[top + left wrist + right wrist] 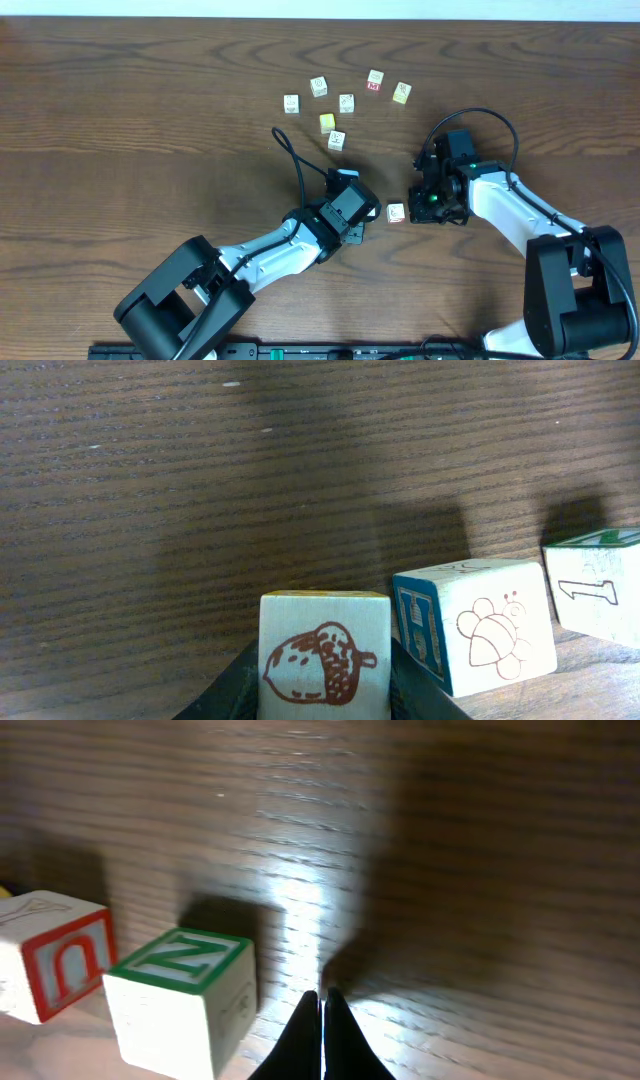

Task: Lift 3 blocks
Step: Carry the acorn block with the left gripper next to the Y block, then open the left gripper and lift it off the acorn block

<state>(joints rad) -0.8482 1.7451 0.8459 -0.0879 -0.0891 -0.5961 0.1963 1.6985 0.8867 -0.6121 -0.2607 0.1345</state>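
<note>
Closest to the lens: acorn block [324, 660], pinched between the fingers of the left end effector [368, 213], part-closed around it. Beneath everything, brown desk [120, 120]. Left arm [270, 245] stretched low from near left toward centre. Right arm [510, 205] bent in from near right, wrist tipped down. Right end effector [322, 1020] fully closed, empty. Just right of the acorn block, bee block [480, 625]. Left of the right tips, green N block [180, 1000], then red-trimmed block [55, 965]. Far centre, scattered loose blocks [345, 102].
</note>
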